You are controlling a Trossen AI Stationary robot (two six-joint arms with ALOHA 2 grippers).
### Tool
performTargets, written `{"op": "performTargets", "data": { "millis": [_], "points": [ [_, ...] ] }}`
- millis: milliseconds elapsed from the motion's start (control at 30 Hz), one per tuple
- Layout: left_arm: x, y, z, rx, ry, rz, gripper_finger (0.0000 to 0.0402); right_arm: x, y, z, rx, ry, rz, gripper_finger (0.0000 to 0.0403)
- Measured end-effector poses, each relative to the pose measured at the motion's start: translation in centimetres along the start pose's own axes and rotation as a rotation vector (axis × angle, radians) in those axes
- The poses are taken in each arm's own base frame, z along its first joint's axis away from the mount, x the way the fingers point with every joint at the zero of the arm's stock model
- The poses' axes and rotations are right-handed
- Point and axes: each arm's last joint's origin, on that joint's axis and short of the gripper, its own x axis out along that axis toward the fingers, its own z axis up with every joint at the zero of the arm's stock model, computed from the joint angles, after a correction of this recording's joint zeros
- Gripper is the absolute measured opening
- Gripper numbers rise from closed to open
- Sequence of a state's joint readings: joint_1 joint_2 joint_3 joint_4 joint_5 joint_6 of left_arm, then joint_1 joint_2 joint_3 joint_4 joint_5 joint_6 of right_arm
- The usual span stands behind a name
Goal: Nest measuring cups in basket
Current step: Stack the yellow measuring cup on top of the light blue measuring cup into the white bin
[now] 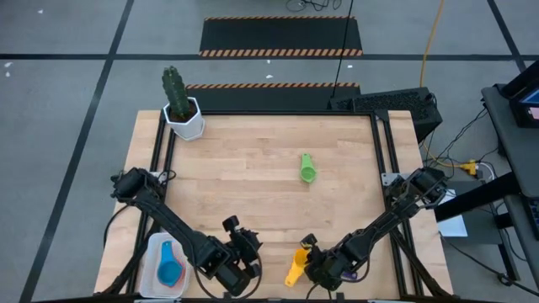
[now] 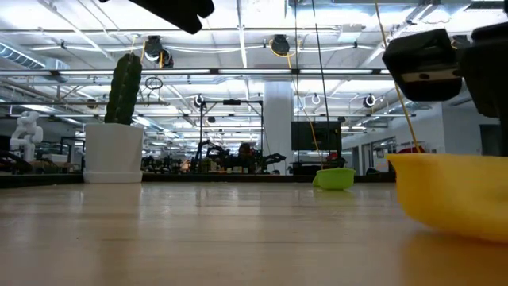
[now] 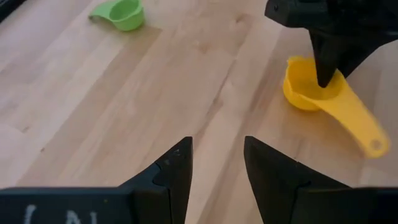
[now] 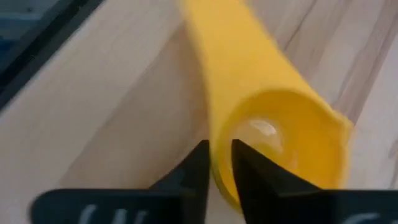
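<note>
Light wooden table (image 1: 253,181), framed in black rail, with both dark arms reaching in from the near corners

At the far left corner, white hexagonal pot (image 1: 187,120) with a green cactus (image 1: 174,88), upright; seen again at the left of the low view (image 2: 112,151)

At the near left edge, white basket (image 1: 152,273), shallow and rounded, holding a light blue cup (image 1: 171,273) nested inside an orange or red cup (image 1: 177,273), handle pointing away from the near edge; exact count of nested cups not readable

Left gripper (image 3: 217,168) hovering above bare wood just right of the basket, fingers (image 3: 177,171) parted to a middling gap, nothing between them

Right gripper (image 4: 217,165) down at the near edge right of centre, fingers (image 4: 198,167) narrowed onto the rim wall of the yellow cup (image 4: 280,149), one finger inside the bowl and one outside; in the left wrist view the dark fingertip dips into the bowl

Yellow cup (image 1: 296,265) resting on the table near the front edge, between the two grippers, handle (image 3: 360,124) stretched out flat on the wood; large and close in the low view (image 2: 452,191)

Green cup (image 1: 307,168) alone, upright, right of the table's middle, well apart from both grippers, handle toward the far side; small in the low view (image 2: 334,179), also in the left wrist view (image 3: 121,14)
</note>
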State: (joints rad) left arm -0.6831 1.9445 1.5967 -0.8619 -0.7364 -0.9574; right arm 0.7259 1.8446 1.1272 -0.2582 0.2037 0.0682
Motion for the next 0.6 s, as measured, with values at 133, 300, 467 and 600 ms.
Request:
{"op": "performTargets", "data": {
  "millis": [133,300,467,600],
  "points": [
    [0.4,0.3,0.4,0.03,0.002,0.012,0.0147,0.1,-0.2,-0.1,-0.021,0.004,-0.004,0.0009],
    [1.0,0.8,0.9,0.054,0.0,0.032,0.0147,-0.6,-1.4,0.2,-0.025,-0.013,-0.077,0.0015],
    [1.4,1.2,1.4,0.076,-0.026,0.068,0.0147,-2.9,-3.6,0.7,-0.018,-0.034,-0.24,0.0005],
    [0.4,2.0,2.4,0.086,-0.082,0.09,0.0147,-5.1,-5.5,0.6,0.006,-0.042,-0.418,0.0006]
  ]
}}
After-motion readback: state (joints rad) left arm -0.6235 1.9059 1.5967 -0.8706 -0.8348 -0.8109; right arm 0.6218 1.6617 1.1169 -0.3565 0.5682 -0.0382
